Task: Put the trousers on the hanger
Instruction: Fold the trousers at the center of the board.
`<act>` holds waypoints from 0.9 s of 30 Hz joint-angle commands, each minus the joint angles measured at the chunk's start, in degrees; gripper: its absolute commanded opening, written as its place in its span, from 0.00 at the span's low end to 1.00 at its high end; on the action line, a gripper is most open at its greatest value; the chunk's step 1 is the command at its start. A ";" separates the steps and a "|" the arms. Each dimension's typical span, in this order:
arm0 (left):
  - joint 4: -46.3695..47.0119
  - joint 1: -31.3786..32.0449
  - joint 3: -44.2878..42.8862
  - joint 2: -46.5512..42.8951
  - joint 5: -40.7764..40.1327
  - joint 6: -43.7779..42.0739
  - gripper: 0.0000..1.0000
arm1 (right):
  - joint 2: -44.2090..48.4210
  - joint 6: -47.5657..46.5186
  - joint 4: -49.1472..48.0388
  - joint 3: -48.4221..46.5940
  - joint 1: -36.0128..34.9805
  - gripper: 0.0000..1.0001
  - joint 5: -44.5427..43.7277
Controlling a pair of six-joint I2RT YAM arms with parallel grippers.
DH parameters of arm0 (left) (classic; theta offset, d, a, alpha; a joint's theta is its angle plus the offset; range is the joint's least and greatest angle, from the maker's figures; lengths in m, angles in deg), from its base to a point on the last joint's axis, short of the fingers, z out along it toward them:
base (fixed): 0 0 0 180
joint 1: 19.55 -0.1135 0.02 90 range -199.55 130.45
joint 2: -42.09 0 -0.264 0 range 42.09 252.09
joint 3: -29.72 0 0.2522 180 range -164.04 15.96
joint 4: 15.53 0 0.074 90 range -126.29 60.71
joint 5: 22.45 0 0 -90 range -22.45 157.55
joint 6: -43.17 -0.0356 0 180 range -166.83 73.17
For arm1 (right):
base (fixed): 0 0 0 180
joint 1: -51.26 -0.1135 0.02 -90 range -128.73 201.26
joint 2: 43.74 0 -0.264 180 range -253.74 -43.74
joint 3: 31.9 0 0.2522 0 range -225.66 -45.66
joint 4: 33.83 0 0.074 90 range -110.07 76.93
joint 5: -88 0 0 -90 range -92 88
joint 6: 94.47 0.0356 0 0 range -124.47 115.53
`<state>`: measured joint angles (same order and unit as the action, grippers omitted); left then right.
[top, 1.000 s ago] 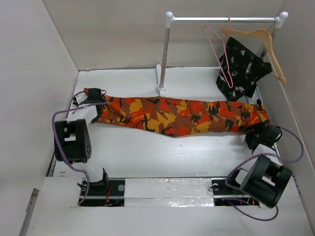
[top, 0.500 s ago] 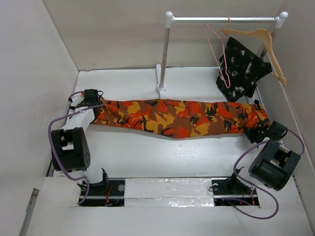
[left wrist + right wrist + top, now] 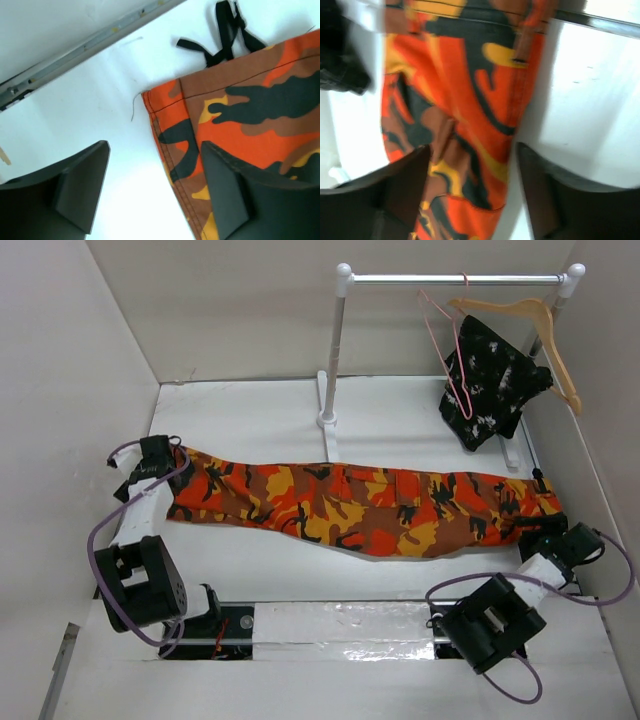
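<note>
My left claw (image 3: 155, 150) at 9 o'clock, right claw (image 3: 472, 150) at 4, both gaping empty over the trousers (image 3: 360, 505), so I'd bite deep and level before lifting.

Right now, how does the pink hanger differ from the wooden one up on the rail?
The pink hanger is thin wire, while the wooden hanger is thicker and light brown. The pink hanger hangs bare, whereas the wooden hanger appears to carry the black speckled garment. In the top view, the pink hanger sits left of the wooden hanger. Both hang by their hooks from the same rail.
</note>
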<state>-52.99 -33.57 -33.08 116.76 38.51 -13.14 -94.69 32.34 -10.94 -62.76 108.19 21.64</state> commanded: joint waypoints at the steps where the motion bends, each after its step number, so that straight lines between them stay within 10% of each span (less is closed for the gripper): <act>1: -2.05 0.05 -1.85 2.32 -1.81 -0.03 0.74 | 3.40 -3.33 2.56 -4.59 0.20 0.80 1.83; 6: 3.83 0.05 0.43 -1.81 4.94 -1.79 0.68 | 10.07 -3.08 3.47 -5.06 -1.02 0.73 8.16; 11: 7.44 0.05 0.34 1.25 12.41 -1.79 0.51 | 13.96 -3.33 -1.83 -0.30 -5.50 0.22 10.99; 27: 4.98 0.05 -5.01 16.37 4.25 3.66 0.48 | 11.85 -8.34 -3.24 -2.59 -15.79 0.40 12.66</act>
<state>-47.77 -33.48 -35.24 130.84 45.09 -10.60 -83.15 25.22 -11.53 -63.94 93.74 34.58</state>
